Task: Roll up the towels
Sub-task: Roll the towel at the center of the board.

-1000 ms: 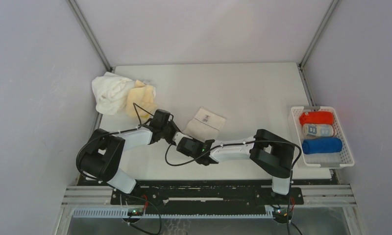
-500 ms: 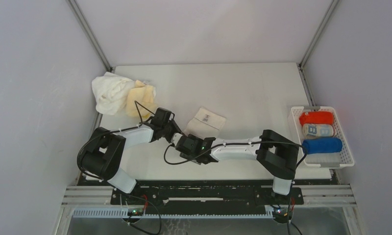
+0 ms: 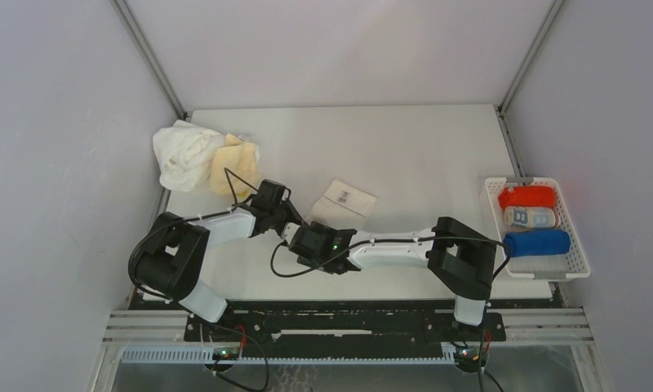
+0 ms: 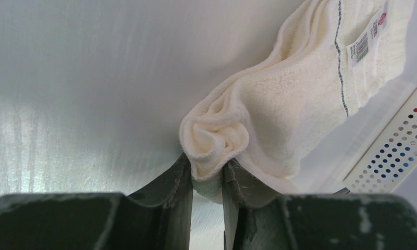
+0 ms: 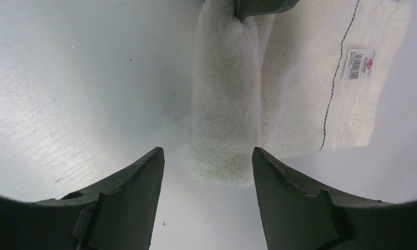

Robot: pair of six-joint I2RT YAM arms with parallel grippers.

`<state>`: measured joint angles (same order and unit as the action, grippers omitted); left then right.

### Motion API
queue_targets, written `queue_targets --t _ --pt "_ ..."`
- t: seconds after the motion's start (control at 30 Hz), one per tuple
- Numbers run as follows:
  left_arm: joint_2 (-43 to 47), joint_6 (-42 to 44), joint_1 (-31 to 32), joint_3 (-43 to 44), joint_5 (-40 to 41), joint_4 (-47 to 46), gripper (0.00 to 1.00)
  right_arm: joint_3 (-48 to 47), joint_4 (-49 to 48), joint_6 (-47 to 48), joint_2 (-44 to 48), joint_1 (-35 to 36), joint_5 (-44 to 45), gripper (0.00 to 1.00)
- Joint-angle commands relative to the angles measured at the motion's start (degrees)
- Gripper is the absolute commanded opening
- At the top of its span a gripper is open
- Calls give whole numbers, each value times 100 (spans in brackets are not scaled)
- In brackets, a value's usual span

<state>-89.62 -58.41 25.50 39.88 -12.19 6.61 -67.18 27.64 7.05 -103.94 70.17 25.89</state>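
Left gripper pinches rolled end of cream towel; right gripper spread opposite, basket well apart.

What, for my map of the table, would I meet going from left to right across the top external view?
white towel → pale yellow towel → cream towel → white basket. The arms meet over the cream towel's near-left corner and overlap, so they are left out.
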Motion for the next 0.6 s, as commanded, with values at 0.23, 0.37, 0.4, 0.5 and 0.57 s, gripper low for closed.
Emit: queue_targets --t 0.23,0.37,0.4,0.5,0.57 --pt "-71 216 17 82 322 367 28 -106 -322 33 -487 13 325 63" --pt "-86 225 17 81 321 363 28 -102 -325 60 -178 23 253 63" --pt "-90 225 17 82 330 358 28 -101 -335 86 -86 31 237 63" --pt "-108 226 17 77 320 349 28 -113 -356 165 70 19 277 64" --pt "-103 223 15 65 322 341 28 -143 -360 167 78 -21 350 65"
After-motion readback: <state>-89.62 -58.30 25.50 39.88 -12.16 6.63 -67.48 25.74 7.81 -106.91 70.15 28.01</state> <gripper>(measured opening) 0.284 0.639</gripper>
